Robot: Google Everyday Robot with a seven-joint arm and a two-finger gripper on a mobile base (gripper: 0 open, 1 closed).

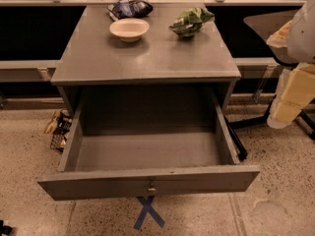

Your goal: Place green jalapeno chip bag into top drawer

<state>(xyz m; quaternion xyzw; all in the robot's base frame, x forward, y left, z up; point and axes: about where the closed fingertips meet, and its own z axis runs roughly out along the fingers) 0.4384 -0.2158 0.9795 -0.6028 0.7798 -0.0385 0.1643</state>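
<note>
The green jalapeno chip bag (191, 21) lies crumpled on the back right of the grey cabinet top (147, 58). The top drawer (147, 154) is pulled fully open below, and nothing lies in it. Its flat front panel (98, 183) has a small metal knob (151, 189) at the centre. My gripper (288, 107) hangs at the far right of the view, beside the cabinet. It is well apart from the bag and to the right of the drawer.
A white bowl (129, 29) stands on the back left of the cabinet top. A dark blue and white chip bag (130, 8) lies behind it. A wire basket (59, 129) sits on the floor to the left. Blue tape forms a cross (148, 213) on the floor. A dark stand leg (246, 122) is at right.
</note>
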